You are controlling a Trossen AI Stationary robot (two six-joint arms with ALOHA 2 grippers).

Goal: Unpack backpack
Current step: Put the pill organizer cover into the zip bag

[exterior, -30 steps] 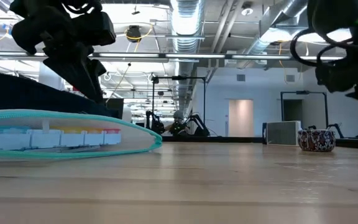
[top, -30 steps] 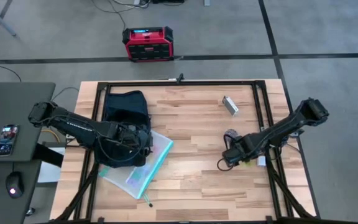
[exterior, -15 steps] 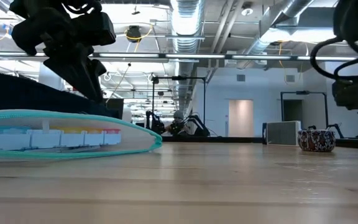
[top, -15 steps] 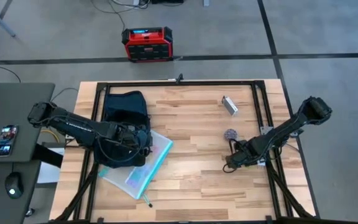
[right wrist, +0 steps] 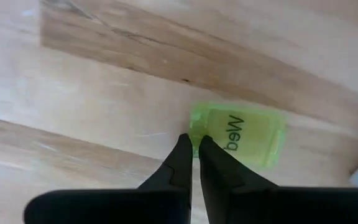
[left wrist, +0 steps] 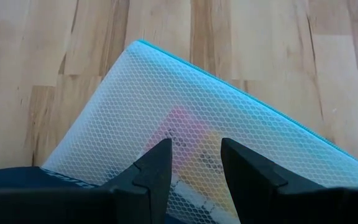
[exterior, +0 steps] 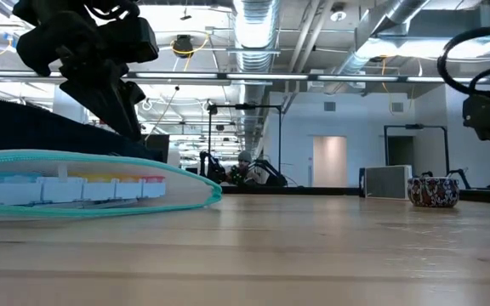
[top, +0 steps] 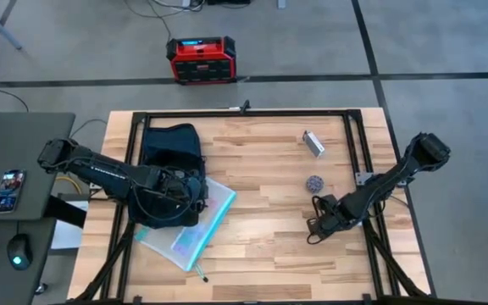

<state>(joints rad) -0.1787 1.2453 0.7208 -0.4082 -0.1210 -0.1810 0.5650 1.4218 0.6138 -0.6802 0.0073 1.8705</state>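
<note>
Pulled back over the last second: right pincer [top: 313,230], now clear of the small patterned bowl [top: 314,183] it had covered, and farther from the backpack [top: 172,148] than that bowl. Fingers pinched on the edge of a translucent green plastic box [right wrist: 241,134] printed "Wed". No change on the left.

Left pincer [left wrist: 194,152] poised at the backpack's open end with fingers spread apart over a white honeycomb-mesh pouch [left wrist: 197,112], teal zip along the edge, pastel blocks showing through. Cannot tell whether the pads touch the mesh.

Backpack lying flat near the table's [top: 261,263] far-left corner, its open end over one end of the pouch, which juts out toward the middle of the table. Soft dark navy cloth, slumped and rounded, no stiffness to it. Likely light and floppy; bound to fold and drag if pinched mid-panel. Better taken by the rim of the opening or a strap, with enough lift to keep the fabric off the contents. Mesh pouch probably limp and grippy too, so best gripped at the zipped edge beside the backpack.
</note>
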